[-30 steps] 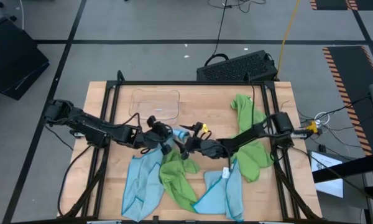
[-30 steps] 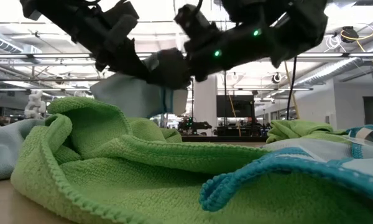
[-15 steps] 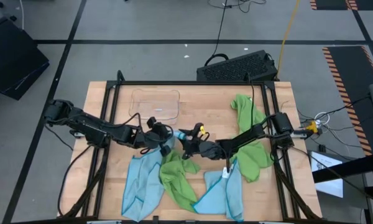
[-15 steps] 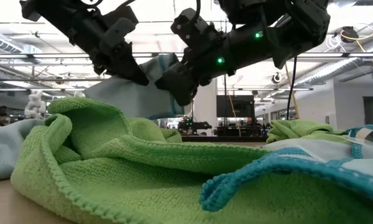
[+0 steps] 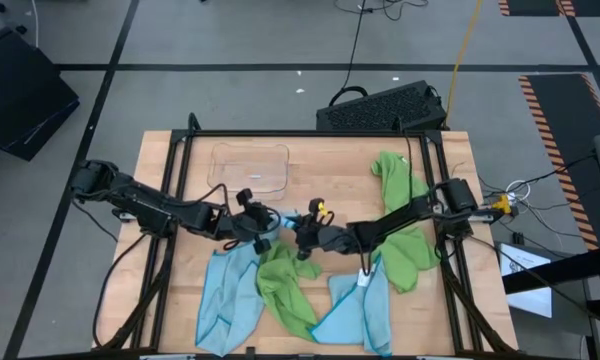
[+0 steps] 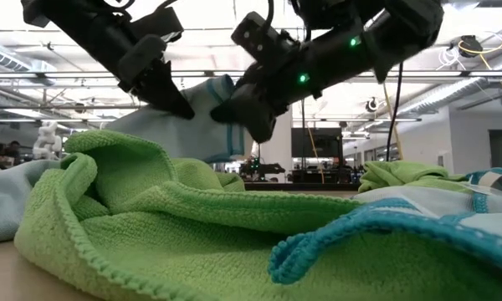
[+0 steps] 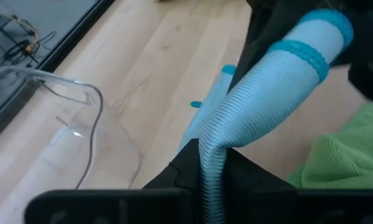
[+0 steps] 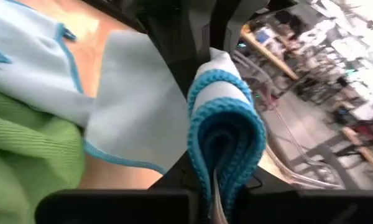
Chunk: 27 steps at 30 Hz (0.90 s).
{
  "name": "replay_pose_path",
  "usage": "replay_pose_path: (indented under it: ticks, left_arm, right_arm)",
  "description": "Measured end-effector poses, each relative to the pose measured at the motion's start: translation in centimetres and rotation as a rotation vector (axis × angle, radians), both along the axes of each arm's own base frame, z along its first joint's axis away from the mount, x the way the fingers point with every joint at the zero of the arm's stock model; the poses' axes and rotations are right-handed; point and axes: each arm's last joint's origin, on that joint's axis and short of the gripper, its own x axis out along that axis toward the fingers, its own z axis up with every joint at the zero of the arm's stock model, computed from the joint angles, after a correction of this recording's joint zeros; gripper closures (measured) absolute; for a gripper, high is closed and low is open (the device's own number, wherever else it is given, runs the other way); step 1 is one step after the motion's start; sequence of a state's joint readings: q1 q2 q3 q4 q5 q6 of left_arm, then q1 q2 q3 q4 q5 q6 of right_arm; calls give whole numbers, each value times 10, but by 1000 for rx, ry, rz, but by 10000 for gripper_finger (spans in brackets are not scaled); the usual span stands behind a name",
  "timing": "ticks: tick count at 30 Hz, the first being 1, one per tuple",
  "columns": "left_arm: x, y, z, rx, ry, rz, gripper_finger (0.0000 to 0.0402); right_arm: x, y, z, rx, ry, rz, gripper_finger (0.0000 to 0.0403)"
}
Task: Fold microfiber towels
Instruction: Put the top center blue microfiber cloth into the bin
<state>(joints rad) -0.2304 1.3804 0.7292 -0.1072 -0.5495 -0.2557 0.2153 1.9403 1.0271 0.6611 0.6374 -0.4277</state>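
Observation:
A light blue microfiber towel [image 5: 230, 285] is held up at the table's middle by both grippers, and its lower part lies on the table near the front. My left gripper [image 5: 261, 222] and my right gripper [image 5: 296, 230] are both shut on its raised, bunched upper part [image 6: 207, 117], close together. A lime green towel [image 5: 285, 290] lies crumpled beside it. A second blue towel [image 5: 360, 310] with a white tag lies at the front right, and another green towel [image 5: 400, 225] lies under the right arm. My left gripper pinches a bunched fold of the blue towel [image 7: 212, 163] between its two fingers, coming from the table's left. The cloth runs on from the fingers in a rolled band toward the other gripper, lifted off the table. My right gripper pinches a folded-over, several-layered edge with darker blue trim [image 8: 227, 134] between its two fingers, coming from the table's right. The fold stands up out of the fingers, clear of the table, and the rest of the towel [image 8: 137, 118] hangs below.
A clear plastic tray [image 5: 250, 165] stands at the table's far left-middle, on bare wood. A black frame [image 5: 180, 170] runs around the table's edges. A dark keyboard-like case [image 5: 385, 108] lies beyond the far edge.
My right gripper was open beside the raised blue towel and has shut on its folded edge, next to the left gripper. The left gripper has kept its hold and stayed about in place. The held part of the towel stays lifted.

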Motion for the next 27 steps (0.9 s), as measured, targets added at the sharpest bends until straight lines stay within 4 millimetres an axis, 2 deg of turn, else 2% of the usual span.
replay_pose_path:
  ticks: [5,11,20,27]
  left_arm:
    - [-1,-6,0,5,10,-41,343]
    - [0,-13,-6,-22,50,-127,341]
    - [6,-15,-24,-9,111,-128,339]
    - [6,-15,-28,6,139,-118,339]
  right_arm:
    - [-8,0,17,71,28,51,394]
    - [-13,1,29,128,45,103,392]
    - [-17,0,34,133,57,101,391]
    - [-17,0,32,131,76,102,391]
